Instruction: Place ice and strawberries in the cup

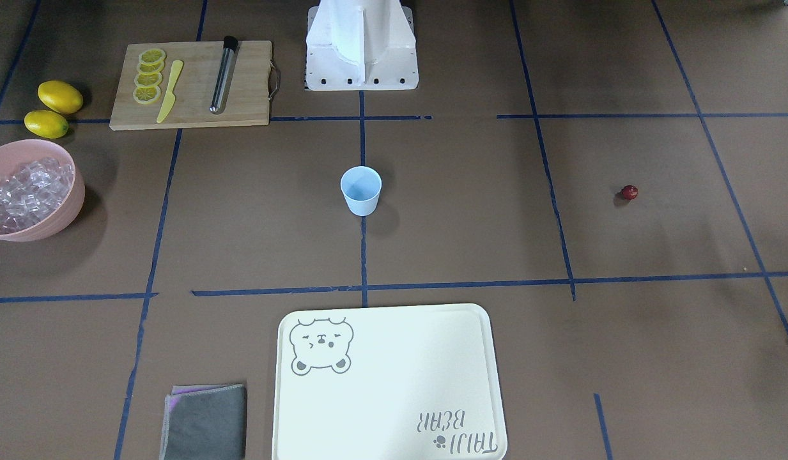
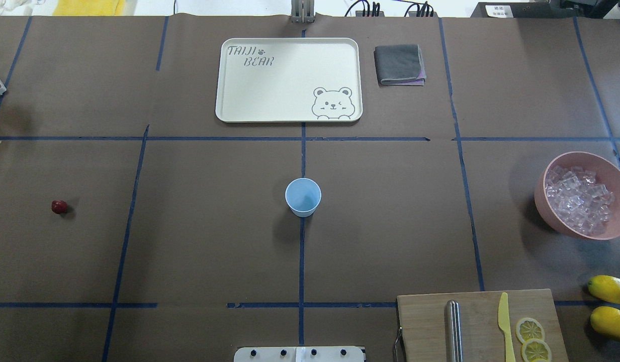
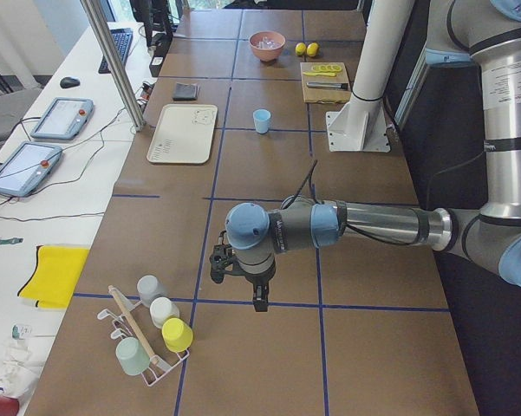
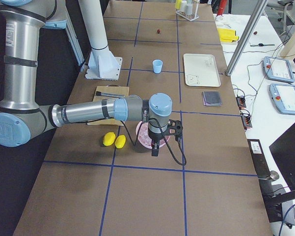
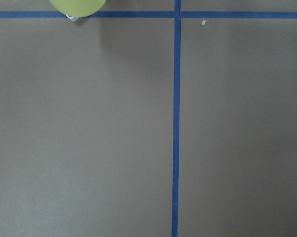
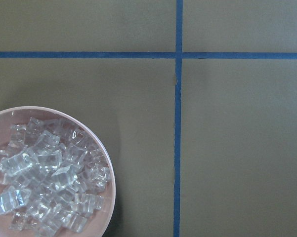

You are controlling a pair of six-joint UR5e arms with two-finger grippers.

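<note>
The pale-blue cup (image 2: 303, 196) stands upright and empty at the table's middle; it also shows in the front view (image 1: 361, 190). One dark-red strawberry (image 2: 59, 206) lies alone on the robot's left side. Clear ice cubes (image 2: 579, 198) are heaped in a pink bowl (image 2: 557, 220) on the robot's right; the right wrist view shows the ice (image 6: 44, 177) at lower left. My left gripper (image 3: 256, 299) hangs over bare table far out to the left. My right gripper (image 4: 154, 150) hangs just beside the bowl. I cannot tell whether either is open or shut.
A cream bear tray (image 2: 229, 113) and a folded grey cloth (image 2: 399, 64) lie on the far side. A cutting board (image 2: 425, 322) holds a metal rod, a yellow knife and lemon slices. Two lemons (image 2: 610, 289) lie beside it. A rack of cups (image 3: 152, 334) stands beyond the left gripper.
</note>
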